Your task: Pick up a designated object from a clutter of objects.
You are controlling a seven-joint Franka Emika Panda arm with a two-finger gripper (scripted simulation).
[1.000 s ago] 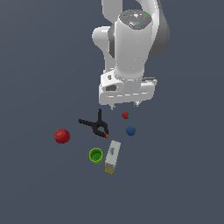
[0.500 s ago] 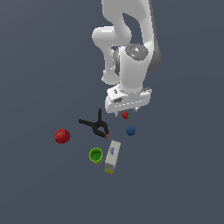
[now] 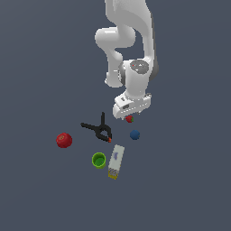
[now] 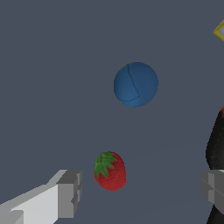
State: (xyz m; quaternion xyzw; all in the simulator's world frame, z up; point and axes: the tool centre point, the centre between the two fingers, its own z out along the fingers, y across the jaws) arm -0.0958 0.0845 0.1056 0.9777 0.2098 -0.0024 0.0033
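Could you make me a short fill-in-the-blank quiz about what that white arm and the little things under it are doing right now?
1. The claw has its two fingers spread wide, so it is ____.
2. The small red fruit between the fingers, with a green leafy cap, is a ____.
3. The round ball lying apart from the strawberry is coloured ____.
4. In the exterior view, the green cup sits right beside the white-and-yellow ____.

Missing words: open; strawberry; blue; box

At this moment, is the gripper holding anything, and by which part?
Nothing is held. The gripper is open, and the strawberry lies between its fingers without touching either one.
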